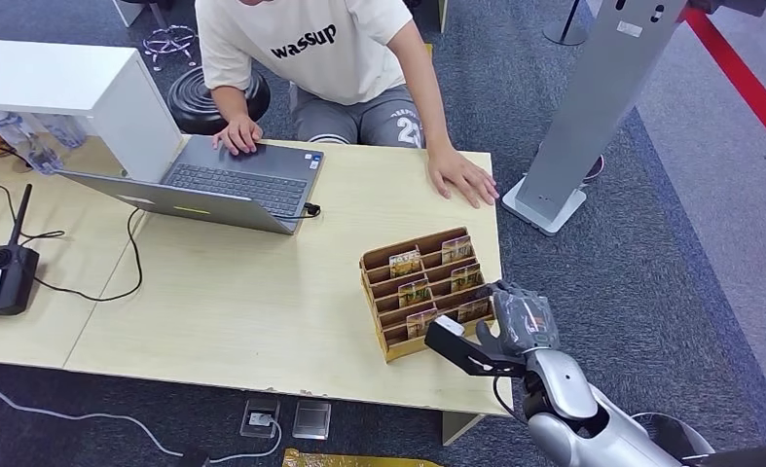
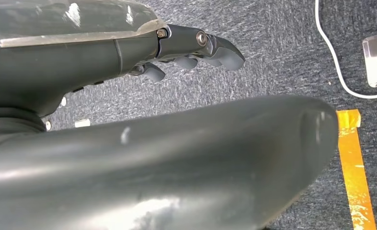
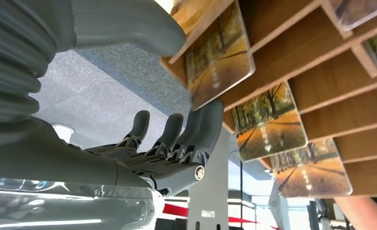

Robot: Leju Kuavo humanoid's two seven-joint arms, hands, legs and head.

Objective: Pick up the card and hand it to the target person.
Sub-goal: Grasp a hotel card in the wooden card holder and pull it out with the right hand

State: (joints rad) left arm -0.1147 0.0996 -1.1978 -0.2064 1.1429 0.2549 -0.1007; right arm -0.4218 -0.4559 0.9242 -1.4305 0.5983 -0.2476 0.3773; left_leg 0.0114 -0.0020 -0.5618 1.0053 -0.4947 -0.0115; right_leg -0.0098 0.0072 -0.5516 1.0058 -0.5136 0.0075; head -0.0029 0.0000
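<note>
Your scene is a pale wooden table [image 1: 262, 292] on grey carpet, with a person [image 1: 320, 58] seated at its far side, one hand on an open laptop [image 1: 225, 185] and the other flat on the tabletop. Near the table's right front corner stands a stepped wooden card rack [image 1: 427, 292]. You can count about six cards in its slots, spread over several tiers, all printed with autumn tree scenes.

Your right hand [image 1: 517, 319] is at the rack's front right corner, fingers [image 3: 196, 129] reaching toward the nearest card [image 3: 220, 57] in the lowest row; one fingertip sits at that card's edge, yet no grip is closed on it. Your left hand [image 2: 196, 48] hangs over the carpet, fingers loosely curled, holding nothing.
</note>
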